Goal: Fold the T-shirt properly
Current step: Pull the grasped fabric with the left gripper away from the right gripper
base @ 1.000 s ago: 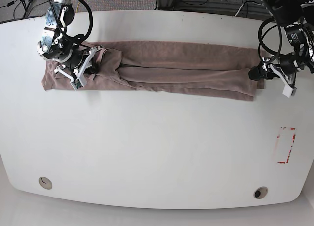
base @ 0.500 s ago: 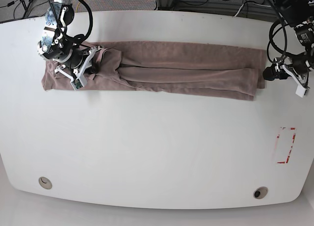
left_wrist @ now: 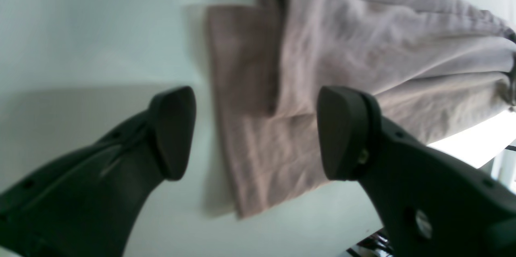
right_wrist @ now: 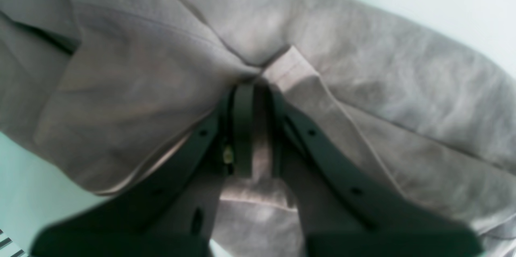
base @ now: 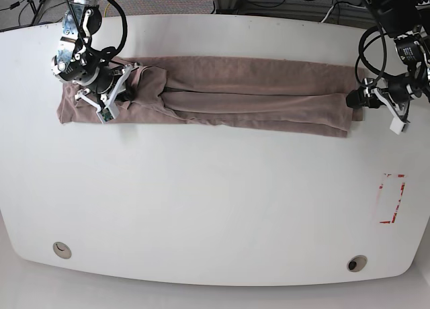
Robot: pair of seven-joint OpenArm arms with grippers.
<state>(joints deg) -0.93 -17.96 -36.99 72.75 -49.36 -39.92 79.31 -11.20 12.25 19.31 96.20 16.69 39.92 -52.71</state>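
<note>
The T-shirt (base: 255,94) lies as a long, narrow mauve-tan strip across the back of the white table (base: 215,201). At its left end my right gripper (base: 131,87) is shut on a bunched fold; in the right wrist view the fingers (right_wrist: 242,128) pinch a hemmed edge of the T-shirt (right_wrist: 363,71). Beside the strip's right end my left gripper (base: 354,99) is open. In the left wrist view its dark pads (left_wrist: 342,132) straddle the layered corner of the T-shirt (left_wrist: 363,47) from above, holding nothing.
A red-and-white marked rectangle (base: 392,198) sits on the table at the right. Two round holes (base: 62,249) (base: 357,262) lie near the front edge. Cables and stands crowd the floor behind the table's far edge.
My left gripper swung out to the right of the shirt's end, then came back beside it, still open. The right gripper stayed shut on the left end.
</note>
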